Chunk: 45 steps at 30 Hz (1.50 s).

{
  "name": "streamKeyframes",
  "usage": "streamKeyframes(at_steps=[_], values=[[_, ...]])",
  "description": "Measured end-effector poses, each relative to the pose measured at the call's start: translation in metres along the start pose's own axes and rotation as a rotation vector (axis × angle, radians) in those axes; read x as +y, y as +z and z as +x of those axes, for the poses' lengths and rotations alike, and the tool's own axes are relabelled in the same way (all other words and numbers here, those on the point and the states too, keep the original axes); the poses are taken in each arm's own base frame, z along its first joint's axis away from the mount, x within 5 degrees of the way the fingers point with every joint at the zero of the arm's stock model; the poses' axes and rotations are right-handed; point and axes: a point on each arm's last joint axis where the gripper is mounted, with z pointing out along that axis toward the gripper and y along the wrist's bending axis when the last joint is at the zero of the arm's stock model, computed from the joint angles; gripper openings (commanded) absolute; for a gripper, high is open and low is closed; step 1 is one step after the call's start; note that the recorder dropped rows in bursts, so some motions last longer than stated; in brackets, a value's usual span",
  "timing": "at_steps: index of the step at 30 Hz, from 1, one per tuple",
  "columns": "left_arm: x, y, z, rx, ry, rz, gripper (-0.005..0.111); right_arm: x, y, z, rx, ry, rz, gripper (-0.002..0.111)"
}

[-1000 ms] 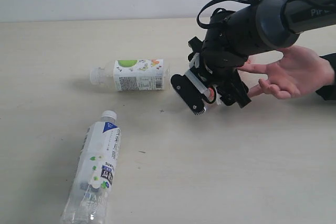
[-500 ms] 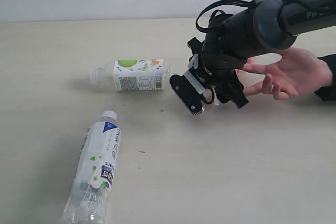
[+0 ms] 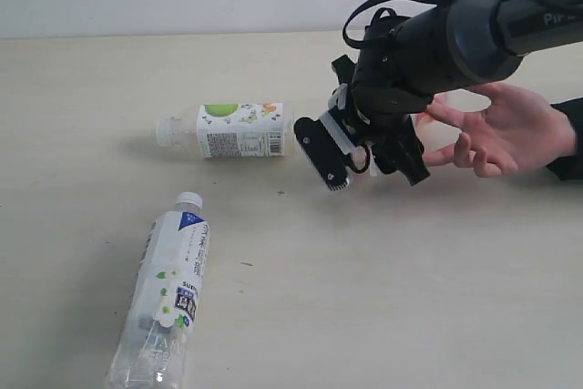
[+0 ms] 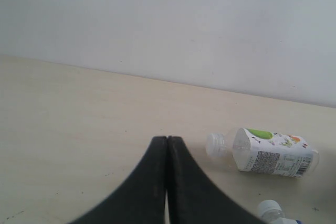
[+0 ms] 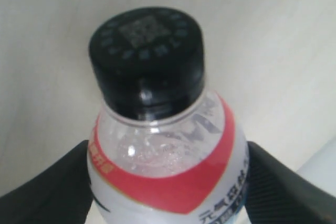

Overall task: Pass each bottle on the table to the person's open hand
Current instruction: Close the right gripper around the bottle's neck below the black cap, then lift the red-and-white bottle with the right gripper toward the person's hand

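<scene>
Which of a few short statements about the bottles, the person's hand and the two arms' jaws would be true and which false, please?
1. The green-labelled bottle lies on its side on the table. True.
2. The blue-labelled bottle stands upright. False: it also lies on its side.
3. The right jaws grip a white-capped bottle. False: the black-capped bottle sits between them.
4. The left jaws are shut with nothing between them. True.
5. The person's hand is open, close to the right jaws. True.
</scene>
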Motion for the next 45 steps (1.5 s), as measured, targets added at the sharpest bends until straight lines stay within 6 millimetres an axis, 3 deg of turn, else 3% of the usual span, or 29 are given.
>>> streamKeyframes(at_steps=[7, 21, 36, 45], values=[[0.000, 0.000, 0.000, 0.000, 0.000, 0.000, 0.000, -0.012, -0.023, 0.007, -0.029, 0.049, 0.087, 0.000], [0.000, 0.000, 0.000, 0.000, 0.000, 0.000, 0.000, -0.024, -0.051, 0.016, -0.069, 0.183, 0.180, 0.000], [0.000, 0.000, 0.000, 0.000, 0.000, 0.000, 0.000, -0.036, -0.110, 0.041, -0.132, 0.583, 0.316, 0.000], [0.000, 0.000, 0.000, 0.000, 0.000, 0.000, 0.000, -0.043, -0.133, 0.060, -0.034, 0.808, 0.249, 0.000]])
